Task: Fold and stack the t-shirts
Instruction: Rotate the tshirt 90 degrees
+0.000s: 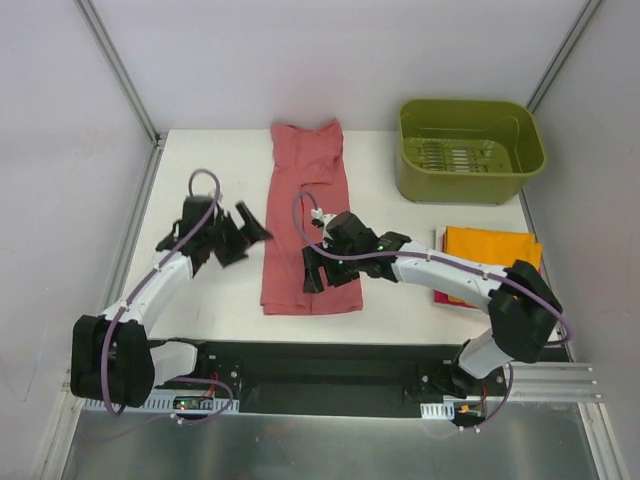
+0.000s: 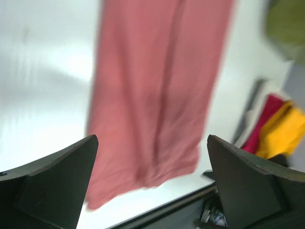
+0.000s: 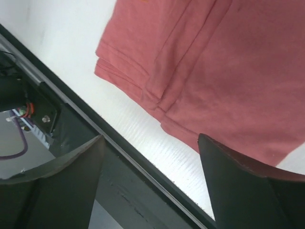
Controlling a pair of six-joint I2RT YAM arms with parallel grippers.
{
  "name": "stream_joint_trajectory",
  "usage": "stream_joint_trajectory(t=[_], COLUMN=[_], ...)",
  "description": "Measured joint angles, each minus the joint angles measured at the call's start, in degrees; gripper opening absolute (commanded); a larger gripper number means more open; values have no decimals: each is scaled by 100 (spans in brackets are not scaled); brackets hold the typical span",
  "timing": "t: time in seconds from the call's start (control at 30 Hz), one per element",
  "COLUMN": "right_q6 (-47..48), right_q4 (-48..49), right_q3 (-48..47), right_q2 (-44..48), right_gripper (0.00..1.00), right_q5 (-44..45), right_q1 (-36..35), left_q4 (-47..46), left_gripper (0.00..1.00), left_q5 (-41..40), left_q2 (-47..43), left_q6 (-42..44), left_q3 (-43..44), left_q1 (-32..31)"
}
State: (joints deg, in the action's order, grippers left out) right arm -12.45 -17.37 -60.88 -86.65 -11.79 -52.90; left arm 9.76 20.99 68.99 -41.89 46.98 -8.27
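You see the salmon t-shirt (image 1: 310, 215) lying as a long strip at table (image 1: 210, 180) ctr. L gripper (image 1: 243, 235): fingers spread, empty, beside shirt. R gripper (image 1: 328, 275): fingers apart over near hem, nothing grasped.

White table (image 1: 210, 180), dusty-red t-shirt (image 1: 310, 200) lying as a long narrow strip down the centre of the frame, green tub (image 1: 460, 188) at upper right, orange t-shirt (image 1: 490, 248) at right edge, seemingly atop a magenta t-shirt (image 2: 264, 121) showing only a sliver
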Motion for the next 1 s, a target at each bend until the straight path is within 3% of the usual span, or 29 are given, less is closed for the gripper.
stream_joint_trajectory(t=[0.13, 0.23, 0.43, 0.57, 0.83, 0.93, 0.97, 1.0], right_q6=[-236, -358, -511, -549, -577, -584, -599, -614], right_q4=[79, 122, 118, -24, -422, -483, -496, -514], right_q3=[-264, -577, -1067, -1198, -1397, -1471, -1488, -1499], right_q2=[-745, -1241, -1860, -2000, -2179, -2256, -2280, -2299], right_gripper=[62, 59, 54, 54, 43, 27, 15, 9], right_q5=[61, 76, 205, 472, 1036, 1119, 1141, 1163], right_q1=[-203, -404, -621, -629, -798, -846, -855, -859], left_q4=[417, 636, 608, 623, 693, 693, 693, 695], left_gripper=[99, 99, 99, 99, 99, 99, 99, 99], left_q5=[-52, -61, -179, -216, -227, -227, -234, -254], left_q2=[-535, -1207, -2098, -2068, -1838, -1838, -1840, -1843], left_q6=[-186, -251, -258, -240, -223, -223, -223, -223], left_q3=[-1644, -2175, -2297, -2297, -2295, -2291, -2288, -2291], left_q1=[-37, -37, -37, -37, -37, -37, -37, -37])
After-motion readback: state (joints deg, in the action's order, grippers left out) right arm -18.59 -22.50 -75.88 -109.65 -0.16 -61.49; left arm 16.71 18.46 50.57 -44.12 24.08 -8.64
